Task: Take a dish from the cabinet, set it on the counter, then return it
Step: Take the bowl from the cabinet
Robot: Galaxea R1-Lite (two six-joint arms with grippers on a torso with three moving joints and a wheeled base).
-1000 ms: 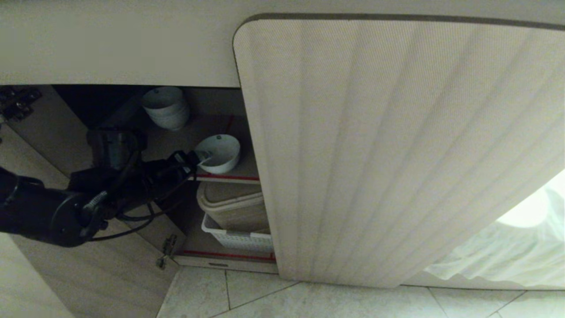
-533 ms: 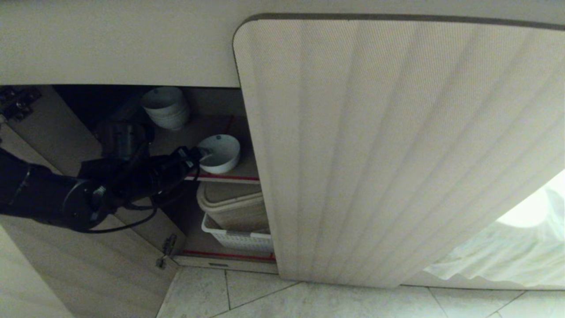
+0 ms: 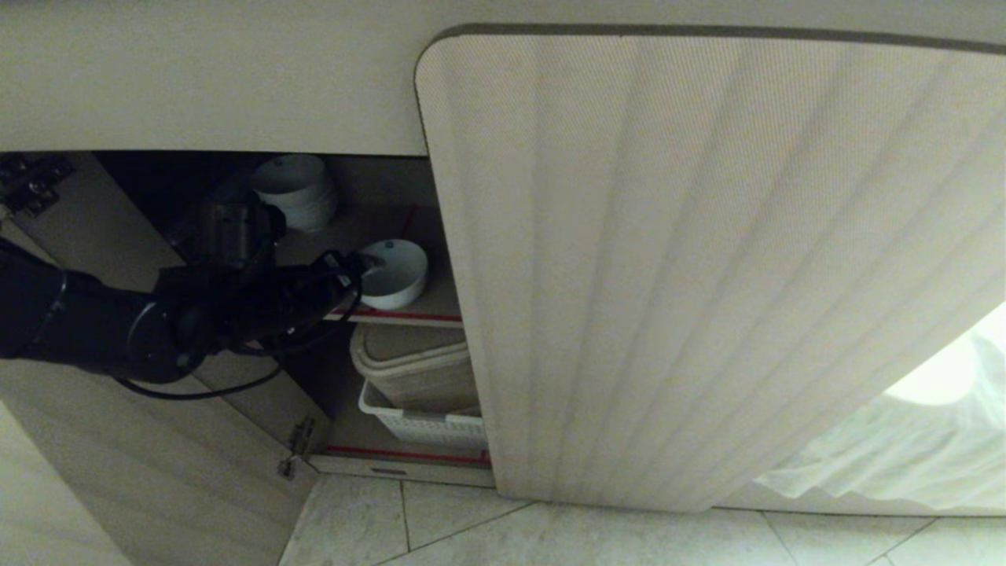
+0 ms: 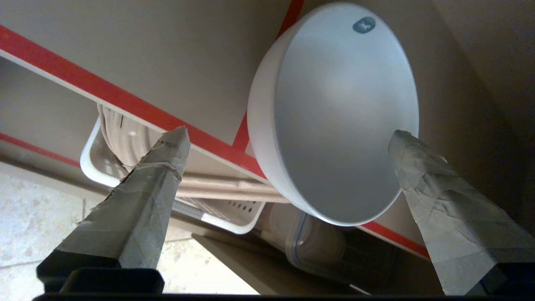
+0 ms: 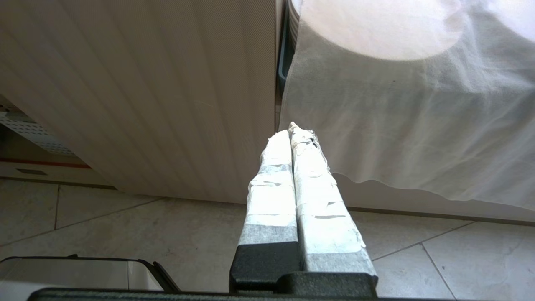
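The small white round ceramic bowl (image 3: 393,273) is being left standing on the red-edged upper cabinet shelf (image 3: 409,317). The left gripper (image 4: 288,138), fingers (image 4: 154,175) released wide, is straddling its rim without gripping. The right gripper (image 5: 294,133) is being held clenched, idle.

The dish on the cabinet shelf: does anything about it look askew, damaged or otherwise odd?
The dish stands upright on the upper shelf, whole and unchipped as far as visible. The open left gripper is close to its rim. Nothing stands out.
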